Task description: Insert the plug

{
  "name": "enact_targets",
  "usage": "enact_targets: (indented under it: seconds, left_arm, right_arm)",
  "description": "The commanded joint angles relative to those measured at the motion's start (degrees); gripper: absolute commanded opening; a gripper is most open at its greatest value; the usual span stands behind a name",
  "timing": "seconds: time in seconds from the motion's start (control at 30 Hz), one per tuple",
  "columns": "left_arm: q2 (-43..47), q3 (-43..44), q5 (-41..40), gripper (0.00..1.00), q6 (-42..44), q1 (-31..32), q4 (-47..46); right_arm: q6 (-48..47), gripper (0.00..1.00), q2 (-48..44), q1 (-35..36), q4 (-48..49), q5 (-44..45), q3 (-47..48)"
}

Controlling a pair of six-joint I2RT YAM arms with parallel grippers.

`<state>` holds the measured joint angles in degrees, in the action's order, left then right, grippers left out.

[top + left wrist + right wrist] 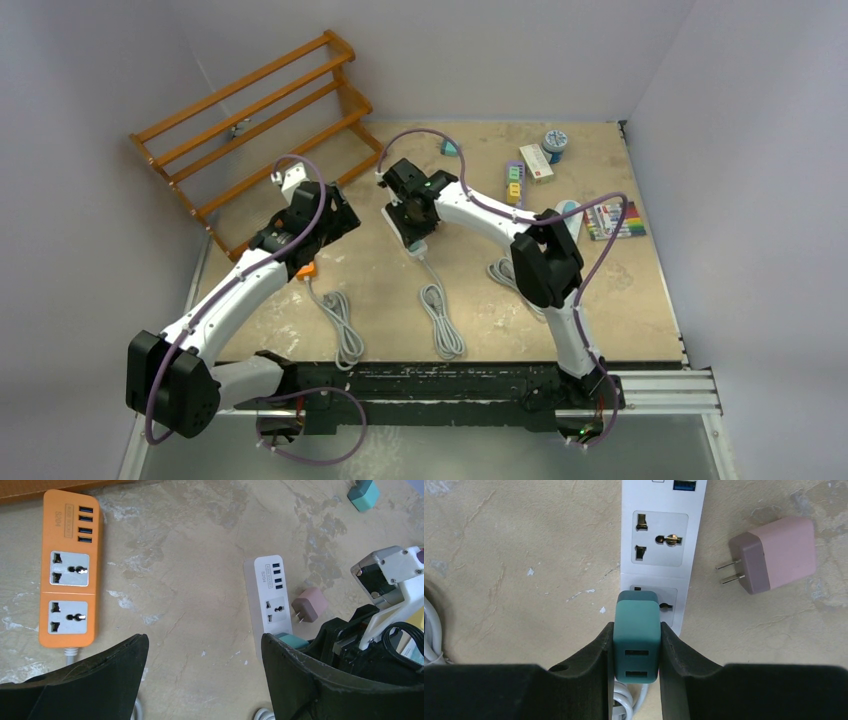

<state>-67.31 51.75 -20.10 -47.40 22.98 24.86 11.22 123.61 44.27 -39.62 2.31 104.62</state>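
My right gripper (636, 628) is shut on a teal plug (636, 635), a small block with two USB slots facing the camera. The plug stands upright over the nearer socket of the white power strip (628, 555), covering the socket's left half; its prongs are hidden. The farther socket (659, 539) is bare. From the left wrist view the teal plug (292, 640) shows at the near end of the white strip (270, 595). My left gripper (205, 640) hangs open over bare table, between the orange power strip (70, 570) and the white one.
A pink plug (774, 554) lies on its side just right of the white strip. Another teal plug (363, 494) lies farther back. Coiled grey cables (345, 320) (440, 322) run toward the near edge. A wooden rack (255, 120) stands back left, small items (540, 165) back right.
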Motion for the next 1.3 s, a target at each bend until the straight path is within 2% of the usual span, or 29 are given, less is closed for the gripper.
enact_targets:
  seconds: [0.0,0.13,0.43,0.6,0.97,1.27]
  left_arm:
    - [0.7,0.02,1.3,0.82,-0.01,-0.34,-2.32]
    - [0.72,-0.13,2.52,0.82,-0.23,-0.42,-2.73]
    - [1.52,-0.37,3.87,0.82,-0.41,-0.51,-3.11]
    - [1.94,-0.51,4.74,0.82,-0.57,-0.67,-3.46]
    - [1.46,-0.81,6.24,0.81,-0.8,-0.86,-4.03]
    - [0.84,-0.99,5.71,0.81,-0.86,-0.86,-3.94]
  right_arm:
    - [-0.72,0.0,4.03,-0.09,-7.23,8.34,-2.39]
    - [-0.99,0.0,5.03,-0.15,-7.61,9.82,-4.89]
    - [-1.61,0.0,11.82,-0.06,-10.65,5.46,-1.76]
    - [-1.6,0.0,15.11,-0.06,-12.13,7.0,-0.6]
    - [6.18,0.0,8.25,4.03,-1.57,9.0,-16.65]
    - [7.88,0.0,9.25,4.51,1.29,10.41,-21.25]
